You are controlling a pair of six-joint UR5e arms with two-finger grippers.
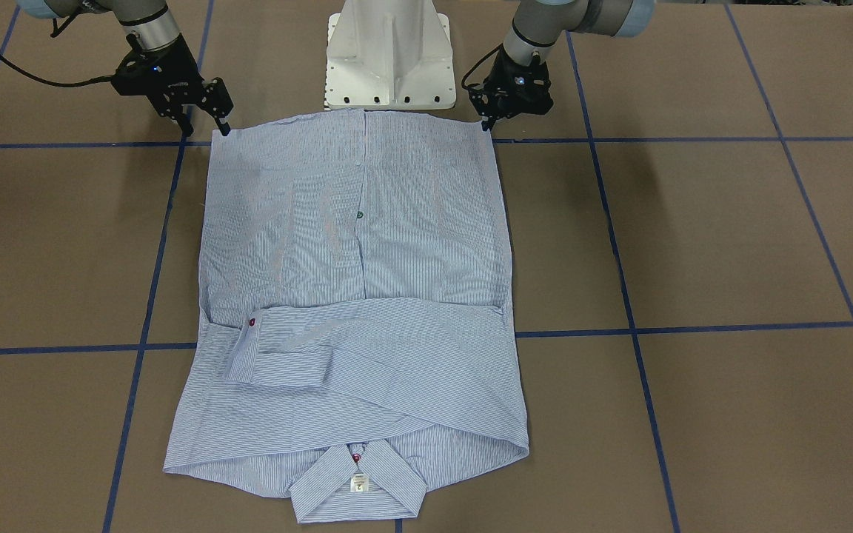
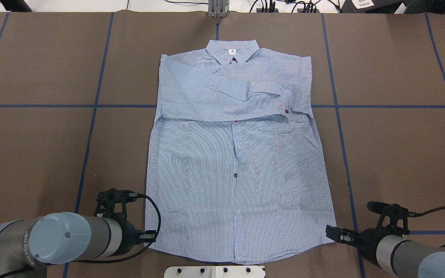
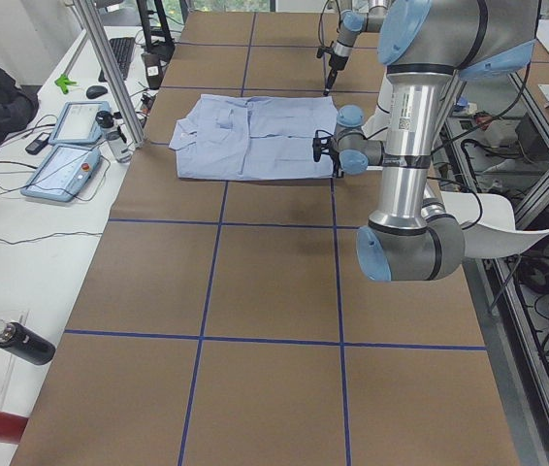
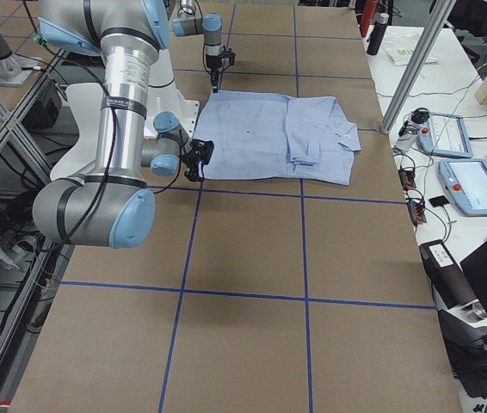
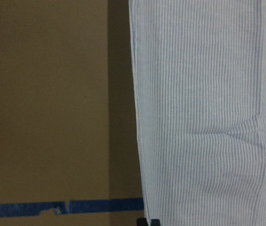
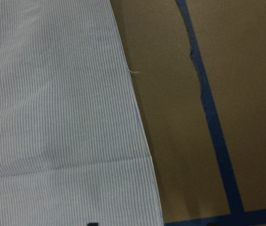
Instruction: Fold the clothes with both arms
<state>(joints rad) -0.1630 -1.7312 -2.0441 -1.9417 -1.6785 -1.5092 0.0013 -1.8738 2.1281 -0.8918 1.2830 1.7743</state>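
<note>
The light blue striped shirt lies flat on the table, front up. Its collar is far from me and both sleeves are folded across the chest. My left gripper is low at the hem corner nearest me. In the left wrist view its fingertips sit close together on the shirt's edge, so it looks shut on the hem. My right gripper is at the other hem corner, with its fingers apart and one fingertip over the cloth.
The white pedestal base stands just behind the hem. Blue tape lines cross the brown table. A side bench holds control pendants and a bottle. A metal post stands beyond the collar.
</note>
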